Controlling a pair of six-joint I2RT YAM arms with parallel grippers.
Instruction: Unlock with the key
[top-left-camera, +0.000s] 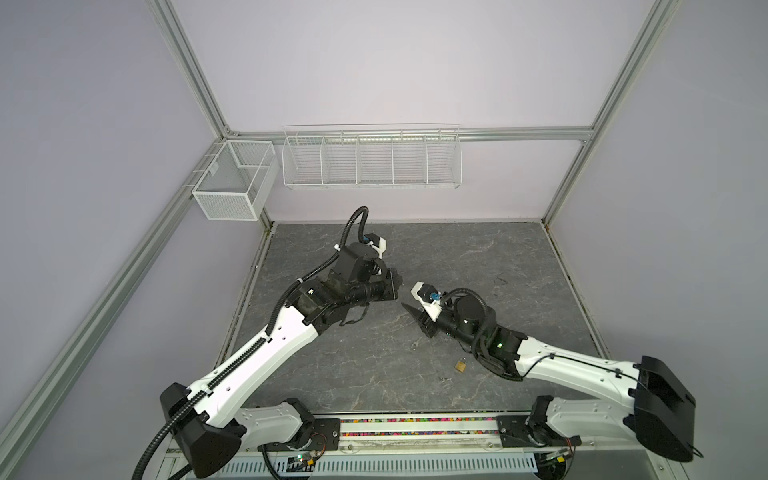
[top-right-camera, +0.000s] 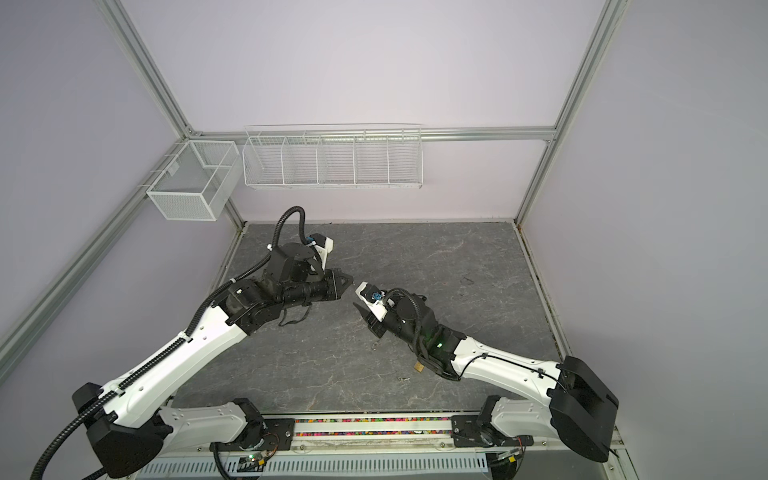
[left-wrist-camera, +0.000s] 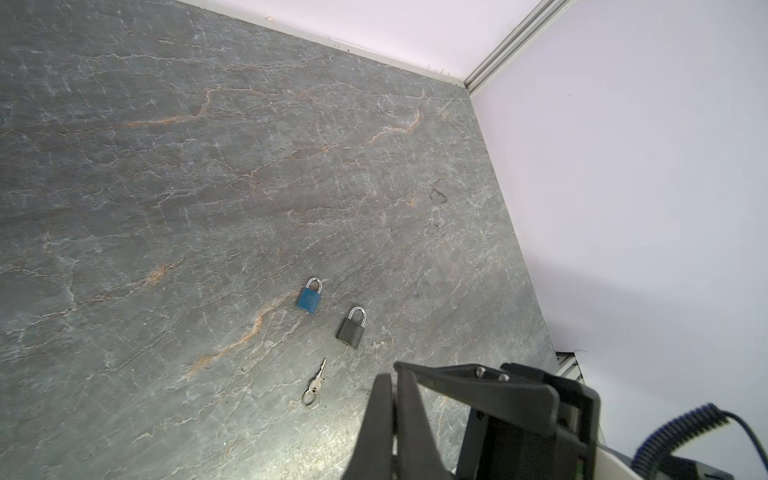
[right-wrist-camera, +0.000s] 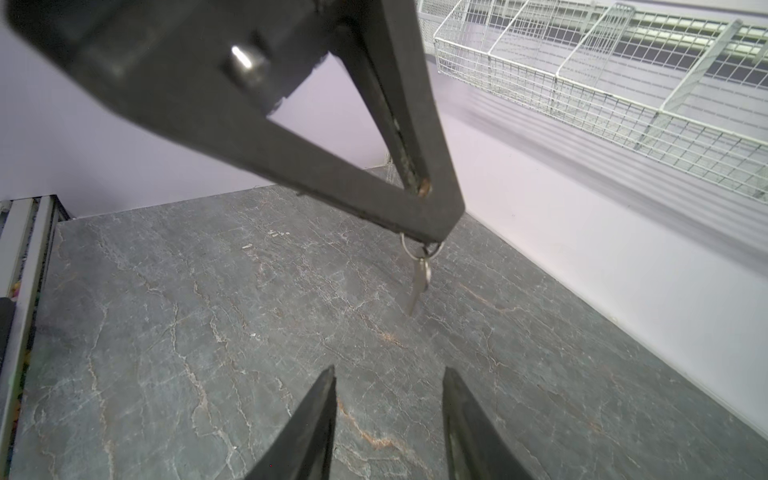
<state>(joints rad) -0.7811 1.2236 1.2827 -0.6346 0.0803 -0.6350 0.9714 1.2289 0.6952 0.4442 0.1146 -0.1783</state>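
My left gripper (right-wrist-camera: 436, 232) is shut on a small metal ring, and a silver key (right-wrist-camera: 420, 278) hangs from it above the table. My right gripper (right-wrist-camera: 389, 374) is open and holds nothing; the key hangs ahead of its fingers, apart from them. In both top views the two grippers (top-left-camera: 400, 286) (top-left-camera: 409, 311) meet tip to tip near the table's middle. In the left wrist view a blue padlock (left-wrist-camera: 309, 295) and a dark grey padlock (left-wrist-camera: 351, 328) lie flat with shackles shut, and a second key (left-wrist-camera: 316, 382) on a ring lies beside them.
A brass padlock (top-left-camera: 460, 365) lies on the grey stone table (top-left-camera: 519, 257) by the right forearm. A white wire basket rack (top-left-camera: 370, 158) hangs on the back wall and a mesh box (top-left-camera: 232, 183) on the left wall. Walls close in the table on three sides.
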